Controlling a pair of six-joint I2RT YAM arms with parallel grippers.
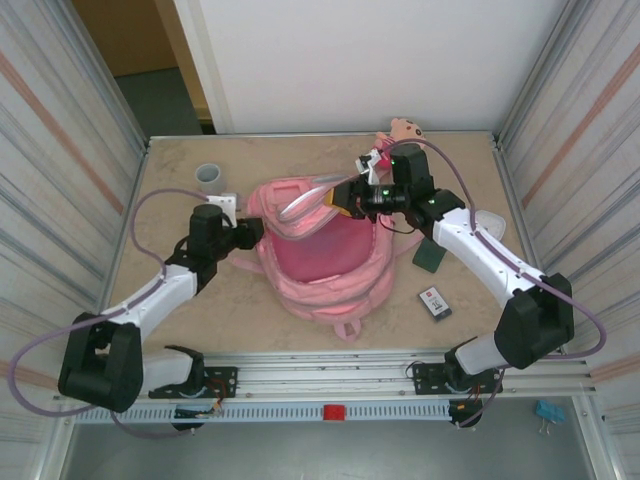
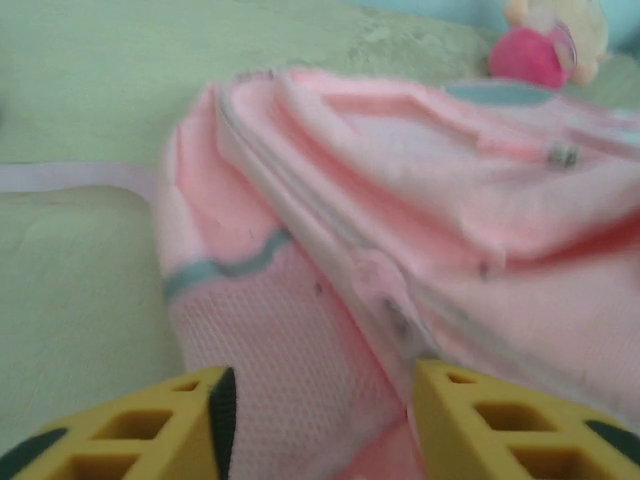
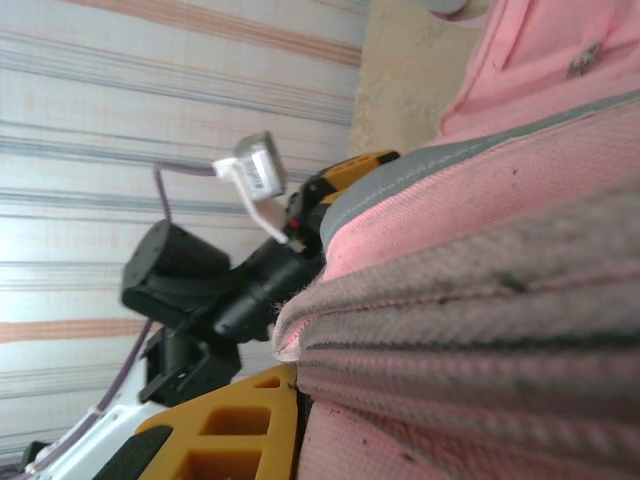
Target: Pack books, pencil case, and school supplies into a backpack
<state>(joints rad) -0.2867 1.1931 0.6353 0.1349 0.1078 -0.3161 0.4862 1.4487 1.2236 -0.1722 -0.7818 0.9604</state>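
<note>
Right wrist: gripper tight on backpack

The top camera looks steeply down from the near side, backpack mid-frame; both wrist cameras sit close against that same backpack.

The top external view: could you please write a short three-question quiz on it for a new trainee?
1. True or false: the grey cup stands to the right of the backpack.
2. Which claw is shut on the backpack's rim? A) left B) right C) both
3. Which small item with white markings lies on the table, right of the backpack?

Key
1. False: the grey cup stands to the far left of it.
2. B: the right claw pinches the rim, and the left claw, at the bag's left side, is open.
3. The black rectangular piece.
</note>
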